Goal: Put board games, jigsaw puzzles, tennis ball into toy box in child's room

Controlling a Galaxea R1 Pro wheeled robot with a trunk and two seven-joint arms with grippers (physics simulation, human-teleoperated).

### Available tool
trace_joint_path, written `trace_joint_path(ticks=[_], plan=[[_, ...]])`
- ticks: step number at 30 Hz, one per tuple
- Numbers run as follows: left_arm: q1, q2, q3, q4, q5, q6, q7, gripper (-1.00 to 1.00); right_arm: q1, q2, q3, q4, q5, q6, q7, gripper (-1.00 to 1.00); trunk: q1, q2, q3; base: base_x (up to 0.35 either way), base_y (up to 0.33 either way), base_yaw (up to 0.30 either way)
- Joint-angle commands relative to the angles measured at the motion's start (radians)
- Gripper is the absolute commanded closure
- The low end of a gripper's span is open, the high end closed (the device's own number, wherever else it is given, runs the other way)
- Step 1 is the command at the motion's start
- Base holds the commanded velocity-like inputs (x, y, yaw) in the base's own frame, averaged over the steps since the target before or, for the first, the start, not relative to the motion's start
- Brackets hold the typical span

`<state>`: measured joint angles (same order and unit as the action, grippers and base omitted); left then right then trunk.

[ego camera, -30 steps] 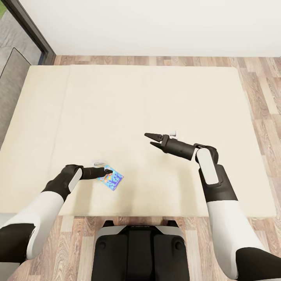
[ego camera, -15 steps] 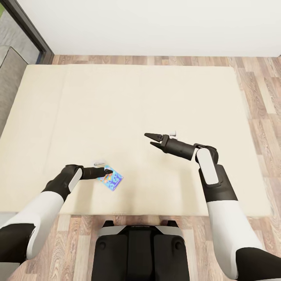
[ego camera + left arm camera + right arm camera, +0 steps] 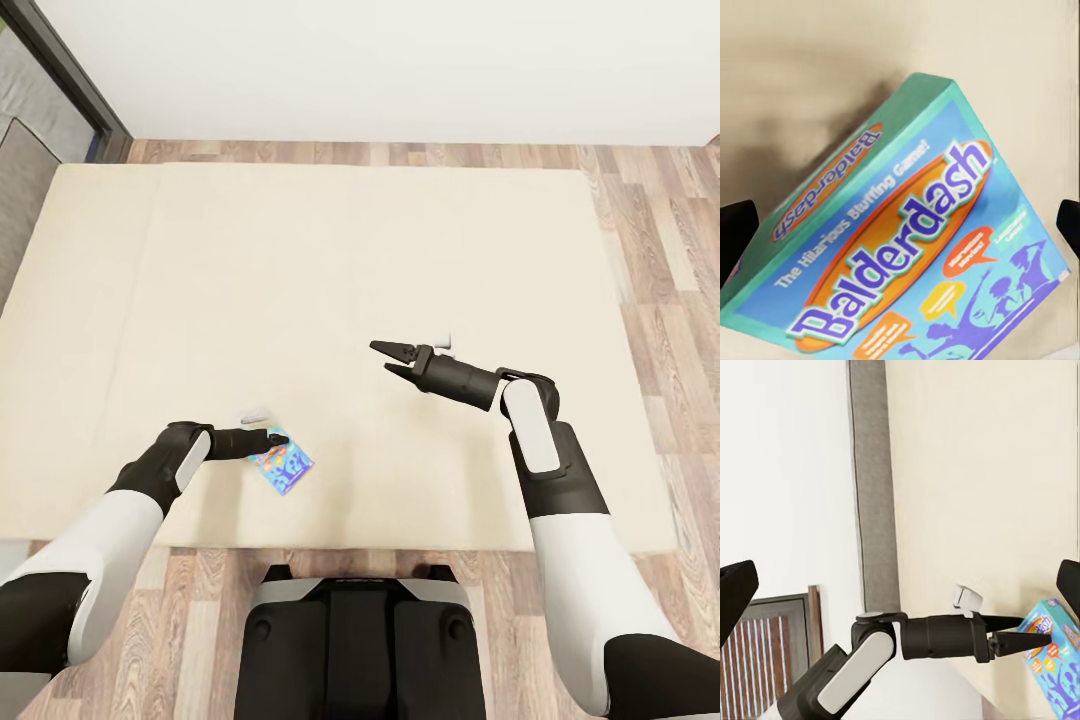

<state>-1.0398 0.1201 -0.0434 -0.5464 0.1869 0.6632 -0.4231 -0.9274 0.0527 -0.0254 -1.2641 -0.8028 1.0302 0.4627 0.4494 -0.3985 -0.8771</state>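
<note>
Reaching for one small blue board game (image 3: 283, 467) near the bed's (image 3: 330, 250) front edge, your left gripper (image 3: 276, 438) is open around a corner of the box; the left wrist view shows it tilted, one edge raised off the mattress. If held by so little of its edge, the box could pivot or slip out as you lift it. Farther in, your right gripper (image 3: 389, 358) hovers unloaded over bare mattress, jaws parted. Count: one game box, one bed, two grippers. Beyond lie plank floor (image 3: 660, 230) and white wall (image 3: 400, 60).

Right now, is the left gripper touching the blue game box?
Touching. In the right wrist view the left gripper meets the blue game box edge.
</note>
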Motion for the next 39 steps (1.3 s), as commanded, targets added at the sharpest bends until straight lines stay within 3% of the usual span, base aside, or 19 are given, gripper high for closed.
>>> trace_joint_path(ticks=[1,16,30,39], plan=[[0.0,0.001,-0.005,-0.001,0.009,0.007,0.003,-1.0,-0.001,0.001,-0.003,0.0,0.008,0.005,0.009,-1.0,0.001,-0.002,-0.001,-0.001,-0.225,0.0],[0.0,0.001,-0.006,-0.001,0.01,0.006,0.004,-1.0,-0.001,0.001,-0.002,0.0,0.009,0.005,0.009,-1.0,0.001,-0.002,-0.001,0.0,-0.126,0.0],[0.0,0.015,0.011,-0.009,0.011,0.014,0.001,-1.0,0.0,0.001,-0.002,0.0,0.011,0.005,0.009,-1.0,0.001,-0.002,-0.001,0.0,-0.013,0.0],[0.0,0.052,0.034,-0.013,0.012,0.04,-0.002,-1.0,0.001,0.001,-0.002,0.0,0.012,0.005,0.009,-1.0,0.001,-0.002,-0.001,0.0,0.0,0.0]])
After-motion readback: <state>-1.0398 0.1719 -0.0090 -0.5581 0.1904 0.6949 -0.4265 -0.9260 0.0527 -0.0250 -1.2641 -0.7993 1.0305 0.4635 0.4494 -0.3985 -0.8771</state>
